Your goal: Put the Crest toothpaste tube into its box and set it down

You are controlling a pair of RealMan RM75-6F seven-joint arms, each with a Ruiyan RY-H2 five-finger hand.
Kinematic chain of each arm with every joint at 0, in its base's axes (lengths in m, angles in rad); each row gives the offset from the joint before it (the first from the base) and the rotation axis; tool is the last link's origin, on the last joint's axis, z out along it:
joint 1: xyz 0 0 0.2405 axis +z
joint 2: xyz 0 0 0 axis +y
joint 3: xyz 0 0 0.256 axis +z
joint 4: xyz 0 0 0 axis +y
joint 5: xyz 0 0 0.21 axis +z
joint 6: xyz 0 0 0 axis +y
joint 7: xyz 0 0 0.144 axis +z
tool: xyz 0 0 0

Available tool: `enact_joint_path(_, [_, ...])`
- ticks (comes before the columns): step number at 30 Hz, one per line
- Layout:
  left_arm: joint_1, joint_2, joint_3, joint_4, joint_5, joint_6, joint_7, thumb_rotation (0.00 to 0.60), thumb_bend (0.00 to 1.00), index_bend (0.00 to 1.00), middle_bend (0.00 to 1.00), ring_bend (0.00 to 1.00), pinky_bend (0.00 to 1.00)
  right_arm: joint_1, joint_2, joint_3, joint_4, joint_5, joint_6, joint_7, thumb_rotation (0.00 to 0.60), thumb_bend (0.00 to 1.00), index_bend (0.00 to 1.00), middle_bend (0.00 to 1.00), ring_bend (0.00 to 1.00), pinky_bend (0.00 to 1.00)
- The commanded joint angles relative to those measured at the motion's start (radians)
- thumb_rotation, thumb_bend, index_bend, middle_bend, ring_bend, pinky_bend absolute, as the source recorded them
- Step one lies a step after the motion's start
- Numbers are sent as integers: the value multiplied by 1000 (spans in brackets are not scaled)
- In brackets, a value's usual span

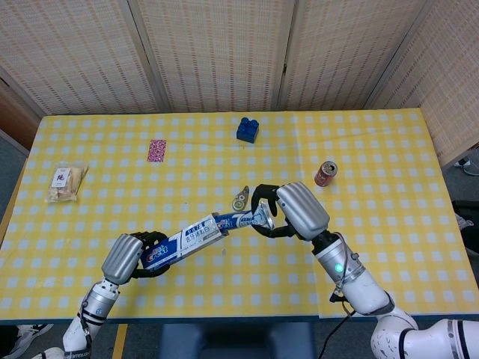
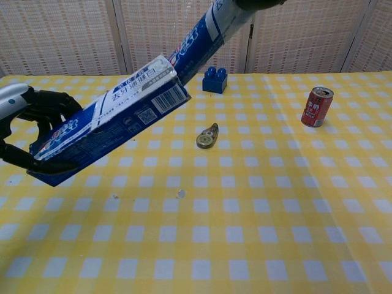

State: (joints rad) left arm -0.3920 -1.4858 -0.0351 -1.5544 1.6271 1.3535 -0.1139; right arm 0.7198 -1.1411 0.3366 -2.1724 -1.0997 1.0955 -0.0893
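Note:
My left hand (image 1: 127,256) (image 2: 24,122) grips the rear end of the blue Crest box (image 1: 183,241) (image 2: 107,125), which is held above the table with its open mouth pointing up and right. My right hand (image 1: 293,212) holds the tail of the blue-and-white Crest tube (image 1: 241,220) (image 2: 205,33). The tube's cap end is inside the box mouth, and most of the tube still shows outside. In the chest view only the underside of the right hand (image 2: 257,3) shows at the top edge.
On the yellow checked table (image 1: 374,149) lie a blue toy brick (image 1: 248,129) (image 2: 215,80), a red can (image 1: 325,173) (image 2: 317,106), a small tape dispenser (image 1: 240,199) (image 2: 207,136), a pink card (image 1: 156,150) and a snack packet (image 1: 65,183). Wicker screens stand behind.

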Motion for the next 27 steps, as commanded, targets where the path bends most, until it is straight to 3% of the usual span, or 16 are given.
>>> enact_joint_path(1, [1,0,-3,-4,3,9,-10,600,257,538,760,675,717,-9,-6,4,5,-16,0,48,600,962,703,520,675,880])
enact_joint_path(12, [14,6,-1,-16,24,56,-60,600,257,539,762,676,717,-21,-60,-6,96,-57,-26,204,600,962,703,520,674,880])
enact_joint_path(27, [10,4,8,-36,45,56,-38,600,256,539,762,675,717,-11,-161,-28,183,-95,-38,264,600,961,703,520,674,880])
